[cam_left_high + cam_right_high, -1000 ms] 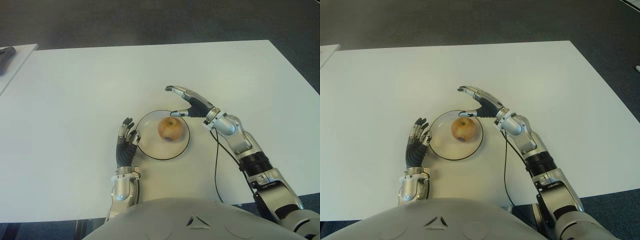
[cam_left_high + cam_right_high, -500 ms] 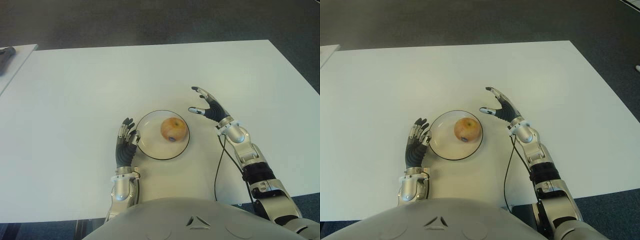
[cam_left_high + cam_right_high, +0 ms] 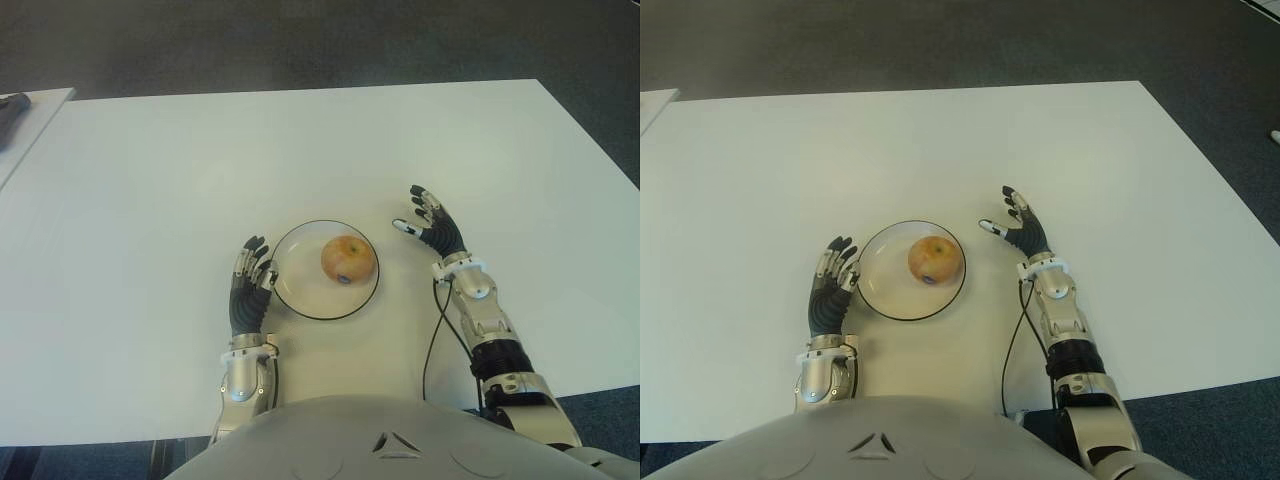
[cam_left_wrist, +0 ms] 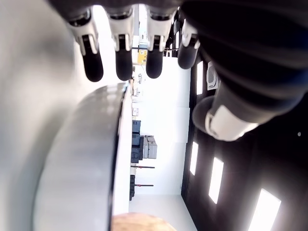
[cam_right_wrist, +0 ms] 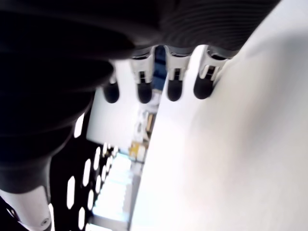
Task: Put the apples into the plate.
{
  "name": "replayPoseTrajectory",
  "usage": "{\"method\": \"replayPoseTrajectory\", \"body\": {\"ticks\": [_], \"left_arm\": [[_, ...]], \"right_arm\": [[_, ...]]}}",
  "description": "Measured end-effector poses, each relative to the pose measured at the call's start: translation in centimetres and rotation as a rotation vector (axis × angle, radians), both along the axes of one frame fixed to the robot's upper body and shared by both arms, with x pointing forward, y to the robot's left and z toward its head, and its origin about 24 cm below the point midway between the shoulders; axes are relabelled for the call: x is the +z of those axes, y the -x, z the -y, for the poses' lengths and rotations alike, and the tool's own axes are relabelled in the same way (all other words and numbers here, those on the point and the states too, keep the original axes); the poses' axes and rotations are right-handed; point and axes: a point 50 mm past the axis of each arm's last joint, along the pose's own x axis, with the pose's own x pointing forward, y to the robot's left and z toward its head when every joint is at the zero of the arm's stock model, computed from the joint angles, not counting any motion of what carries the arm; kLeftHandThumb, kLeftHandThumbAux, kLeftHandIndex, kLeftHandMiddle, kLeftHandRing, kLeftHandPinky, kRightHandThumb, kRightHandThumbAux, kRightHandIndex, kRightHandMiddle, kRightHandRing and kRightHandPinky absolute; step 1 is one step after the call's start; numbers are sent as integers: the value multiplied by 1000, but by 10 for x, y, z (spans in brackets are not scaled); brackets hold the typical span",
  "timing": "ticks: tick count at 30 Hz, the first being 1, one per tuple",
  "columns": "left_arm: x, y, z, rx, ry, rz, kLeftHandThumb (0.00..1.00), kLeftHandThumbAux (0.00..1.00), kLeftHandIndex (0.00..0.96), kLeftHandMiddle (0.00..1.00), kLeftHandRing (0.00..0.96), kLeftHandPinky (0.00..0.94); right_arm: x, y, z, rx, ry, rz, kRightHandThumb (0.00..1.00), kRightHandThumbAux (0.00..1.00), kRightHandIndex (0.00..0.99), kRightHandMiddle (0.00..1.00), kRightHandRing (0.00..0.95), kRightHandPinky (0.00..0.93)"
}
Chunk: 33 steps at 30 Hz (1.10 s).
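One yellow-red apple (image 3: 347,259) sits inside the white plate (image 3: 300,292) with a dark rim, near the table's front middle. My right hand (image 3: 428,224) is just right of the plate, fingers spread, holding nothing. My left hand (image 3: 252,282) shows at the plate's left rim, fingers straight and empty. In the left wrist view the plate rim (image 4: 115,159) and a bit of the apple (image 4: 137,222) appear below the extended fingers (image 4: 124,57).
The white table (image 3: 150,180) stretches wide around the plate. A second white surface with a dark object (image 3: 14,105) stands at the far left. A black cable (image 3: 430,340) runs down along my right forearm.
My right hand has drawn back from over the plate toward the right and nearer to me, open, leaving the apple in the plate. The left hand stayed put.
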Motion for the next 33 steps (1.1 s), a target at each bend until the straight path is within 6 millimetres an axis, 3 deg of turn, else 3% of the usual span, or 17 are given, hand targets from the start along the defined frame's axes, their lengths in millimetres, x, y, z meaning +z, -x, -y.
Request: {"method": "replayPoseTrajectory", "body": {"ticks": [2,8,13,16,18,33], "left_arm": [[0,0,-1,6,3,1,273,629,140,146,161,220],[0,3,-7,35,4,6,288,645,151,163,185,253],[-1,6,-10,52,6,5,301,647,158,174,196,258],[-1,9,-12,59,11,7,305,644,162,176,196,249],[-1,10,-13,64,13,8,310,642,166,179,197,251],[0,16,-17,63,21,21,318,648,166,182,201,253]], "right_arm": [[-3,4,-6,-29,-47,0,203,698,98,64,41,99],[-15,30,-21,-123,-153,17,396,693,223,223,209,270],[-16,44,-30,-145,-158,36,489,684,274,273,267,322],[-16,47,-32,-147,-165,36,629,709,365,296,295,346],[-16,47,-33,-148,-172,36,663,714,388,306,307,354],[-16,46,-44,-118,-280,48,692,724,409,323,330,354]]}}
